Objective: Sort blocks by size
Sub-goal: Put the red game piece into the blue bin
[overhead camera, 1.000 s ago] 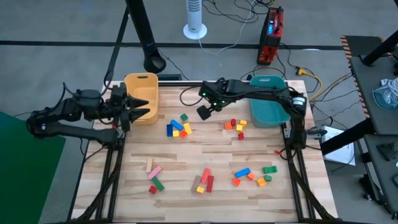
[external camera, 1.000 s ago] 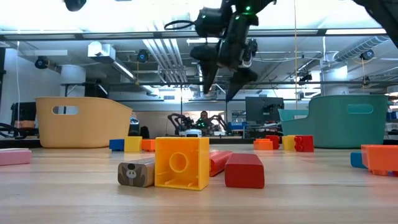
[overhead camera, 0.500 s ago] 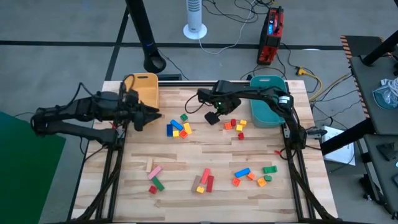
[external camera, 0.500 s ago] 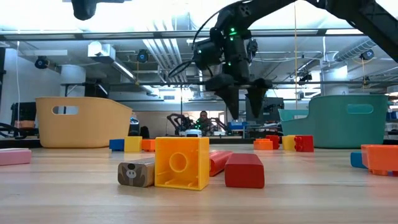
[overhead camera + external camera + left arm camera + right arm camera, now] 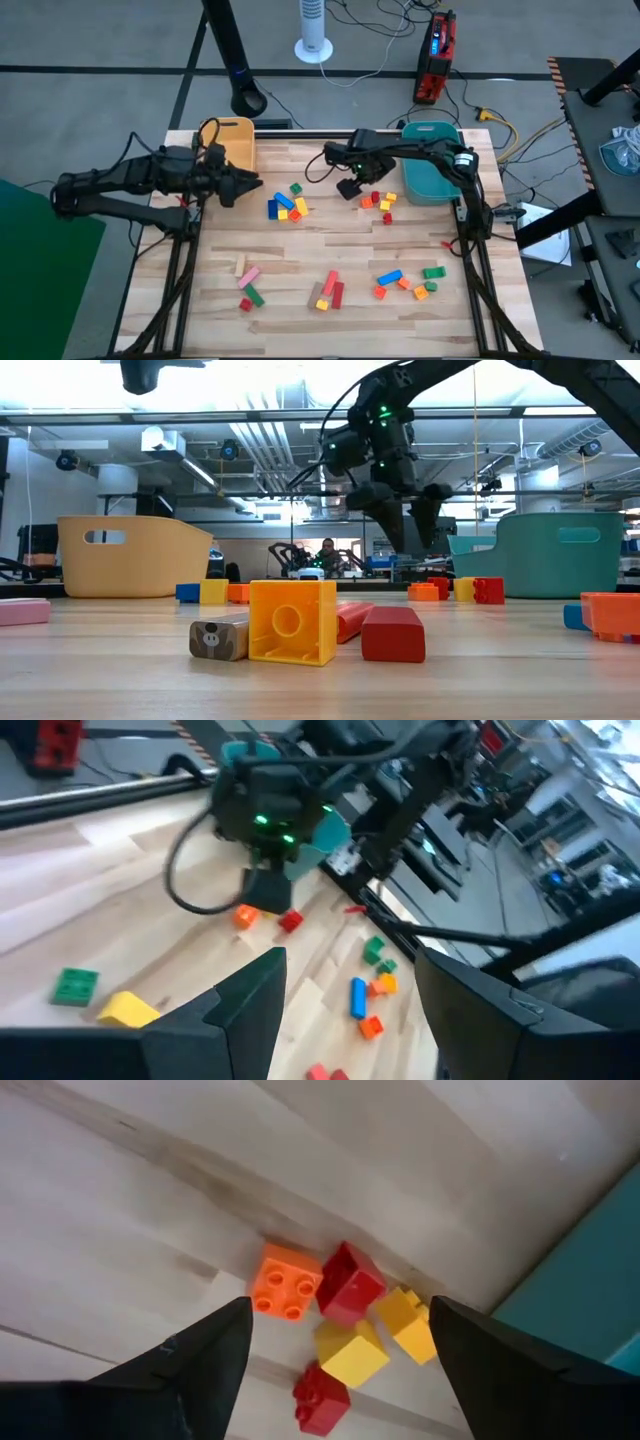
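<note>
Blocks lie scattered in clusters on the table (image 5: 300, 250) — the right gripper (image 5: 335, 1345), fingers spread wide, hovers above the small orange (image 5: 285, 1282), red (image 5: 350, 1281) and yellow cubes (image 5: 352, 1350) beside the teal bin (image 5: 432, 178); the left gripper (image 5: 248, 181), also spread, hangs near the yellow bin (image 5: 228, 140)

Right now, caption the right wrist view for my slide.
Open right tool hovers above orange, red and yellow blocks.

robotics lab, exposed ceiling ducts (image 5: 262, 455)
</note>
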Controlling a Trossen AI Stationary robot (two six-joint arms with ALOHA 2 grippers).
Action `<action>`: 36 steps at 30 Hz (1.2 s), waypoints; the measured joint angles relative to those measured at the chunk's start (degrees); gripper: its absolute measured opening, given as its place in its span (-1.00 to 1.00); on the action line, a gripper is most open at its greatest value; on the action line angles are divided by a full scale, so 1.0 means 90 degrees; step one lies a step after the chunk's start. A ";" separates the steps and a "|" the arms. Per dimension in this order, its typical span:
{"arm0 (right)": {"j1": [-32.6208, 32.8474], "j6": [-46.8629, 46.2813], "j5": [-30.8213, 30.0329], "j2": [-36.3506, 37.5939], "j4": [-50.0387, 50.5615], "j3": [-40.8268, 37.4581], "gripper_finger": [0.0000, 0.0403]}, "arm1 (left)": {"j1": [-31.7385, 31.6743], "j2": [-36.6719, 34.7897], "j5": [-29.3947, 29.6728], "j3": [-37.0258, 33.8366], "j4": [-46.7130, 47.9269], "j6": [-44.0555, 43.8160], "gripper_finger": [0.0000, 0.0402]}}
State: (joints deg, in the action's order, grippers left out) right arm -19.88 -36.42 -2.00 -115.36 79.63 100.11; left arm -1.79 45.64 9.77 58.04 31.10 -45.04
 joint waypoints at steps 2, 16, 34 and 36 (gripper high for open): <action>0.0000 -0.0016 -0.0173 0.0004 0.0055 -0.0123 0.40 | -0.0090 -0.0036 0.0015 0.0000 -0.0002 -0.0004 0.04; -0.0034 -0.0369 -0.0221 0.0004 -0.0681 -0.1071 0.13 | -0.0492 -0.0044 0.0025 0.0000 0.0045 0.0415 0.04; -0.0046 -0.0658 -0.0157 0.0116 -0.0600 -0.1152 -0.05 | -0.0595 0.0113 0.0023 0.0000 0.0093 0.0496 0.04; -0.0058 -0.0639 -0.0116 0.0116 -0.0644 -0.1226 -0.04 | -0.0624 0.0116 0.0023 0.0000 0.0093 0.0553 0.04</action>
State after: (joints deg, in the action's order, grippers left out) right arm -20.40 -42.17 -3.04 -114.32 73.84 89.08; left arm -7.41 46.68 9.98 58.04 31.94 -40.07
